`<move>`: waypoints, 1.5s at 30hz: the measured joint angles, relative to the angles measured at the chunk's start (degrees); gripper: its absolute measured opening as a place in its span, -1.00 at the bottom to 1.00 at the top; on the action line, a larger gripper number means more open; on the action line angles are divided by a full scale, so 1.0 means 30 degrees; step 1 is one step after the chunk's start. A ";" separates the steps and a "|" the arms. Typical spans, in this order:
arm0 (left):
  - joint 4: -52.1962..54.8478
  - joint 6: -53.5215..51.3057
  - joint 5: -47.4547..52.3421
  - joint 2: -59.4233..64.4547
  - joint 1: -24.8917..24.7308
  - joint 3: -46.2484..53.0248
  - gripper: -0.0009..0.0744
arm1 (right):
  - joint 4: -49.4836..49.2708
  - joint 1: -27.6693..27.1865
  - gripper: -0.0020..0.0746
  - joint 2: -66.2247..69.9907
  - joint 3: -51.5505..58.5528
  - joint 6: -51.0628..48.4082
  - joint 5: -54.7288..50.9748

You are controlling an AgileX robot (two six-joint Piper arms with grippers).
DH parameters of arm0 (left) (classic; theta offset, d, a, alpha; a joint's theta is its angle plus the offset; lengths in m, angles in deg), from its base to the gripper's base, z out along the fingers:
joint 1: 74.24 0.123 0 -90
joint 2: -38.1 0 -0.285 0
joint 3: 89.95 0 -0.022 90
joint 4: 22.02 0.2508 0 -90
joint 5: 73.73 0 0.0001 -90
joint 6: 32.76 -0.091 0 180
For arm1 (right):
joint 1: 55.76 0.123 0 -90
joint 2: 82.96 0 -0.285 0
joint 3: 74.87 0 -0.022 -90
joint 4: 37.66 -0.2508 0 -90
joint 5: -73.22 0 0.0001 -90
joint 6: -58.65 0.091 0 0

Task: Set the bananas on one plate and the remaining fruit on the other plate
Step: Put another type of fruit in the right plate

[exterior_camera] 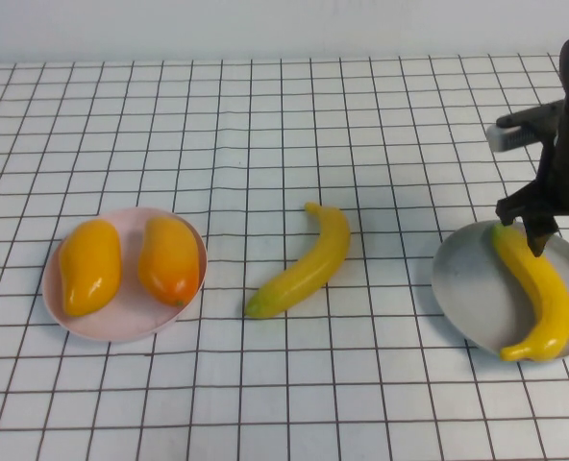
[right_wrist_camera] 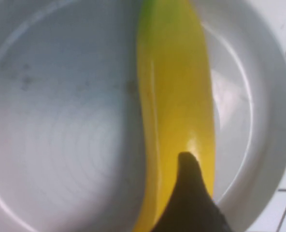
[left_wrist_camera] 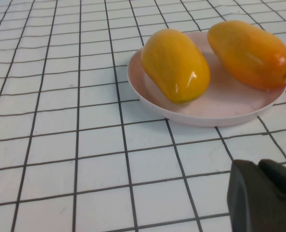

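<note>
Currently right gripper (exterior_camera: 554, 233), fingers spread, over curved glossy yellow banana (exterior_camera: 539, 293) on round grey plate (exterior_camera: 462, 288); left gripper (left_wrist_camera: 264, 198) low near pale pink plate (left_wrist_camera: 206, 108), closed and empty.

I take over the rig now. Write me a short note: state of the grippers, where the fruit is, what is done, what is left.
Right gripper: over the far end of the banana on the grey plate.
Left gripper: low, near the pink plate.
Done: both mango-like fruits on the pink plate; one banana on the grey.
Left: second banana, on the table between the plates, goes to the grey.

White gridded tabletop (exterior_camera: 265, 125), pale wall (exterior_camera: 265, 24)
</note>
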 joint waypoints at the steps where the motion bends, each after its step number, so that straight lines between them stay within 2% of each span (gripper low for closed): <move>1: 0.0000 0.0000 0.0000 0.0000 0.0000 0.0000 -0.99 | -0.0158 0.0000 0.13 -0.0160 -0.0223 0.0043 0.0000; 5: 0.0000 0.0000 0.0000 0.0000 0.0000 0.0000 -0.99 | -0.1535 0.0557 0.13 -0.1165 -0.1723 0.0629 0.0000; 9: 0.0000 0.0000 0.0000 0.0000 0.0000 0.0000 -0.99 | -0.2061 0.2210 0.04 -0.1589 -0.3059 0.1126 0.0000; 14: 0.0000 0.0000 0.0000 0.0000 0.0000 0.0000 -0.99 | -0.3168 0.4500 0.01 -0.0438 -0.4393 0.1864 -0.0124; 18: 0.0000 0.0000 0.0000 0.0000 0.0000 0.0000 -0.99 | -0.4439 0.5390 0.08 0.1180 -0.6400 0.2195 -0.0170; 22: 0.0000 0.0000 0.0000 0.0000 0.0000 0.0000 -0.99 | -0.4777 0.5560 0.17 0.3072 -0.8397 0.3144 -0.0170; 29: 0.0000 0.0000 0.0000 0.0000 0.0000 0.0000 -0.99 | -0.5302 0.5560 0.20 0.6030 -1.1268 0.4154 -0.0170; 37: 0.0000 0.0000 0.0000 0.0000 0.0000 0.0000 -0.99 | -0.5698 0.5560 0.20 0.8204 -1.2287 0.4650 -0.0170; 40: 0.0000 0.0000 0.0000 0.0000 0.0000 0.0000 -0.99 | -0.5773 0.5560 0.14 0.8484 -1.2284 0.4647 -0.0170; 44: 0.0000 0.0000 0.0000 0.0000 0.0000 0.0000 -0.99 | -0.5773 0.5560 -0.12 0.8490 -1.2284 0.4647 -0.0170; 45: 0.0000 0.0000 0.0000 0.0000 0.0000 0.0000 -0.99 | -0.5773 0.5560 -0.12 0.8490 -1.2284 0.4647 -0.0170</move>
